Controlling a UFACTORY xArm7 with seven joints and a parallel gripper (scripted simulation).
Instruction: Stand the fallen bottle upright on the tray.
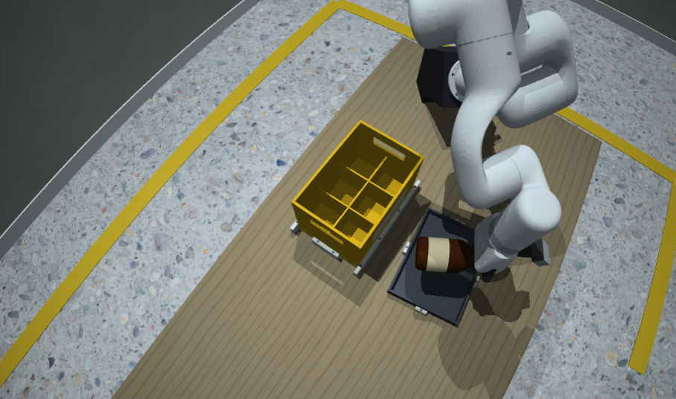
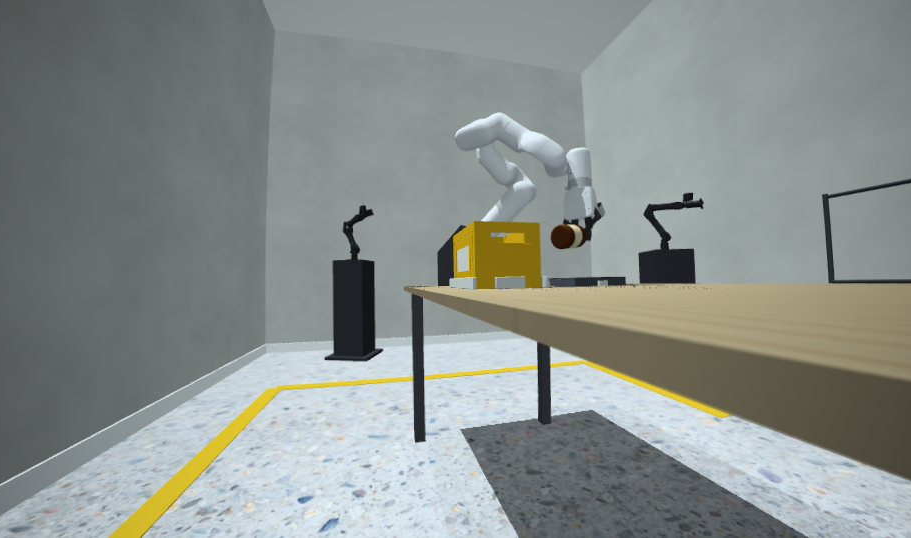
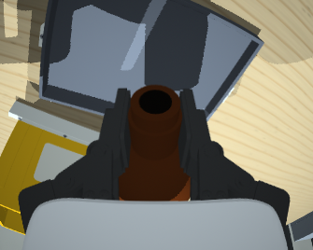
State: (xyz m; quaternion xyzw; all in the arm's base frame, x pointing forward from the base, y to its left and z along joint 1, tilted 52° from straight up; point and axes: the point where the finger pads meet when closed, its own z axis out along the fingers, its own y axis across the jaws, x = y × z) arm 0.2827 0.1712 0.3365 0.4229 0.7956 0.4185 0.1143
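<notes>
A brown bottle (image 1: 458, 254) (image 2: 565, 236) (image 3: 154, 179) with a cream label lies about level in the air, clearly above the tray in the exterior view. The dark tray (image 1: 441, 292) (image 2: 588, 281) (image 3: 90, 56) rests flat on the table. My gripper (image 3: 154, 105) is shut on the bottle's neck, one finger on each side, with the open mouth showing between the fingertips in the wrist view. In the top view the arm hides the fingers and the neck. The yellow crate (image 1: 329, 242) (image 2: 508, 260) (image 3: 15, 159) stands level beside the tray.
Light brackets (image 1: 326, 248) (image 2: 509, 282) (image 3: 55, 121) stand around the crate's foot, and small ones (image 1: 421, 310) at the tray's edges. The crate has several compartments and high walls. The arm's black base (image 1: 436, 79) is at the table's far end.
</notes>
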